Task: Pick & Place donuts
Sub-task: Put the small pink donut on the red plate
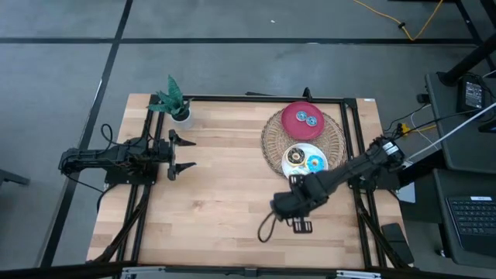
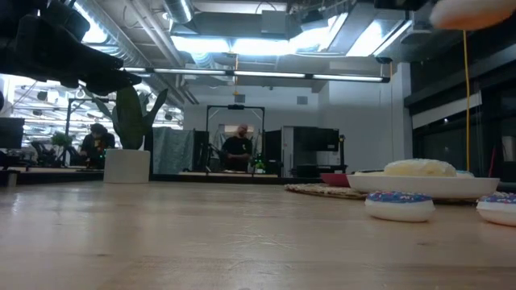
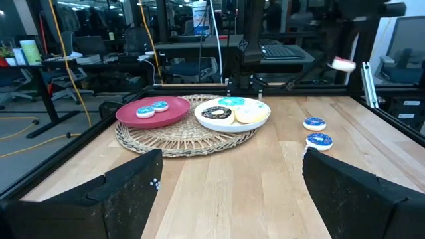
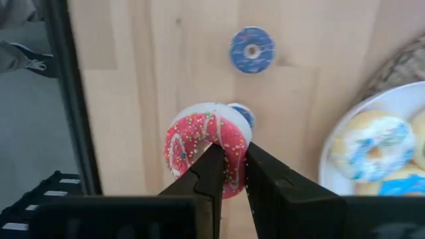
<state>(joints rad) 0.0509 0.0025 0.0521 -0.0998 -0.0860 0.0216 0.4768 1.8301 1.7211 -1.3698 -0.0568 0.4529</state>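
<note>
The right gripper (image 4: 229,166) is pinching the red-pink donut (image 4: 206,149) above the table (image 1: 217,209); next comes carrying it to a plate (image 4: 345,133). The left gripper (image 1: 186,153) is waiting, fingers apart.

Right pincer (image 1: 301,225) near white plate (image 1: 304,158); left pincer (image 1: 186,153) idle, open.

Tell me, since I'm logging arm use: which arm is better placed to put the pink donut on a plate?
The right. Its hand already grips the pink donut, lifted beside the white plate. The left hand waits open at the table's far side.
</note>
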